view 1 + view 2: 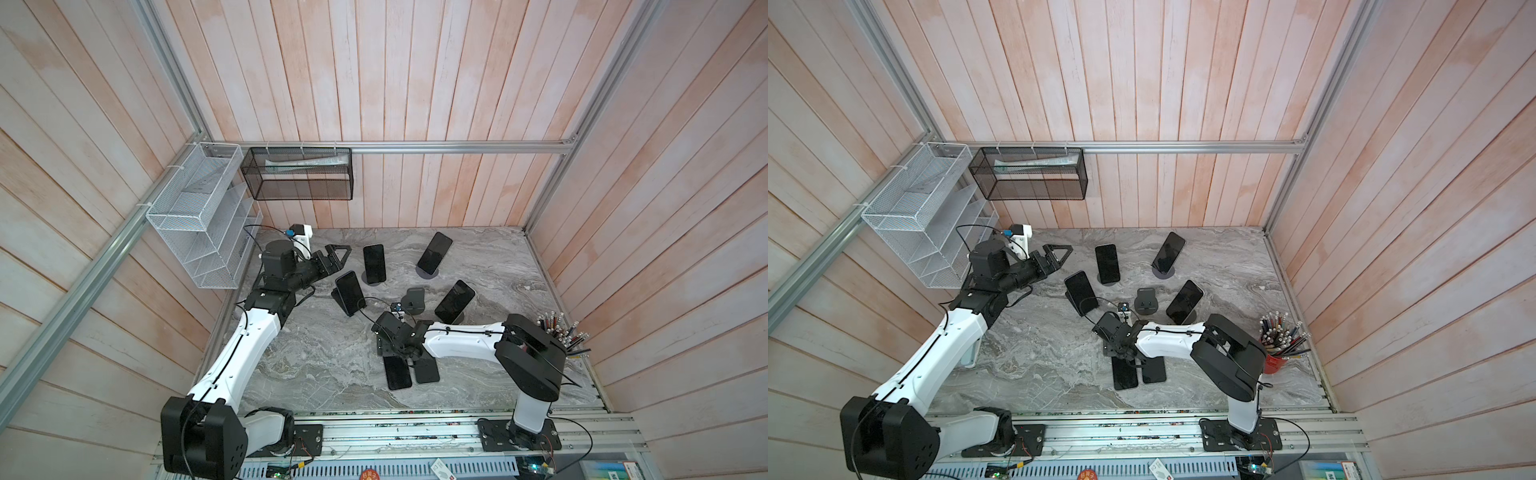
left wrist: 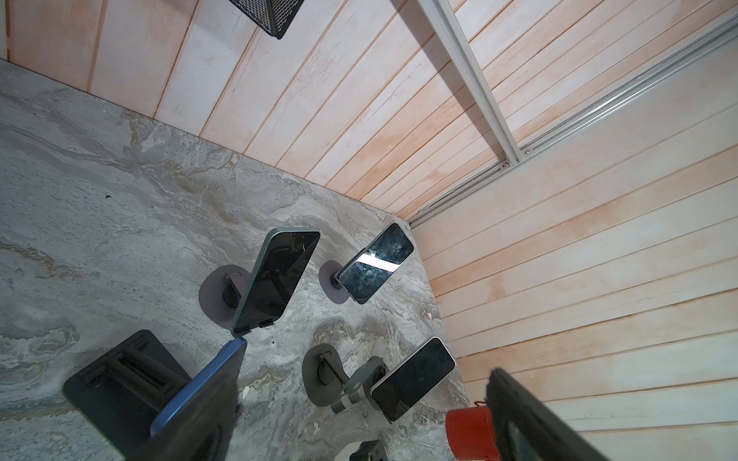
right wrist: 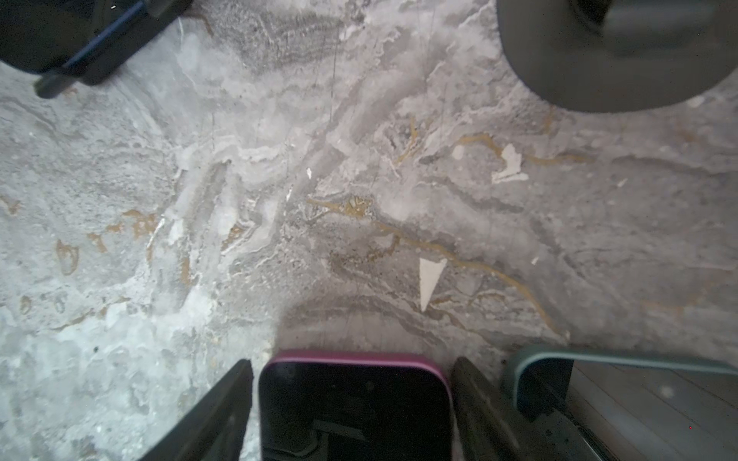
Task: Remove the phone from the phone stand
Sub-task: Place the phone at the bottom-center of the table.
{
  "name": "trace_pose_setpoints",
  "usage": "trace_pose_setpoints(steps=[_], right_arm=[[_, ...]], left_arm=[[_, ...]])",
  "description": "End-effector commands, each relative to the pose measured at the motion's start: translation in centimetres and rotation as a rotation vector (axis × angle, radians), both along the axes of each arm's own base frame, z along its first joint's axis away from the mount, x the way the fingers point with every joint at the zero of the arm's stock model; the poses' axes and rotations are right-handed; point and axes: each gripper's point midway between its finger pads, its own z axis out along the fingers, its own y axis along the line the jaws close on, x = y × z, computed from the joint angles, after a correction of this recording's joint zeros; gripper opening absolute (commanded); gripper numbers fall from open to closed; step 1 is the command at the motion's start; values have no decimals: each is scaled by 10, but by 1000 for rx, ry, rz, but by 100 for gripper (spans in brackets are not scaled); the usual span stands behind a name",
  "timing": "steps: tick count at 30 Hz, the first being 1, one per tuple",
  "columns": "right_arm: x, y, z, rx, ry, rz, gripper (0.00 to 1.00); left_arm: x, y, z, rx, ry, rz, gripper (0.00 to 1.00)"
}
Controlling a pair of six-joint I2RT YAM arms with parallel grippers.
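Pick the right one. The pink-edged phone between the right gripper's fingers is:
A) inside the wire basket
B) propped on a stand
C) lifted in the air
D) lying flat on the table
D: in the right wrist view the pink-edged phone lies flat on the table between the open right gripper fingers, beside a green-edged phone.
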Motion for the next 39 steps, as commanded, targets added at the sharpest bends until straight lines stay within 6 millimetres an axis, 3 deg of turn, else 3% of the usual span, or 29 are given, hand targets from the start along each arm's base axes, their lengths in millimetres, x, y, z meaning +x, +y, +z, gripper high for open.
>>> trace_pose_setpoints(steps=[1, 5, 14, 17, 20, 21, 24, 26, 30, 35, 39], right_arm=[[-11, -29, -22, -114, 36, -34, 79], [-7, -32, -13, -114, -2, -55, 79], [1, -16, 9, -64, -61, -49, 79], [7, -5, 37, -23, -111, -18, 79], [17, 1, 83, 22, -214, 28, 79], [22, 1, 108, 19, -284, 66, 79], [43, -13, 186, -27, -526, 114, 82], [55, -26, 222, -32, -625, 132, 83], [84, -70, 258, -7, -720, 86, 83], [101, -129, 255, 135, -767, -36, 83], [106, -173, 237, 173, -792, -116, 83]], left_arm=[[1, -3, 0, -6, -10, -13, 98], [0, -4, 1, -9, -11, -19, 98], [0, -5, 1, -7, -17, -24, 98], [0, -5, 1, -3, -19, -26, 98], [-3, -9, 5, 1, -36, -39, 98], [-4, -11, 7, 2, -47, -51, 98], [-12, -20, 17, -26, -91, -100, 98], [-15, -25, 19, -26, -112, -113, 96], [-20, -32, 21, 42, -153, -101, 95], [-24, -40, 16, 198, -206, -22, 95], [-32, -67, 3, 427, -258, 38, 95]])
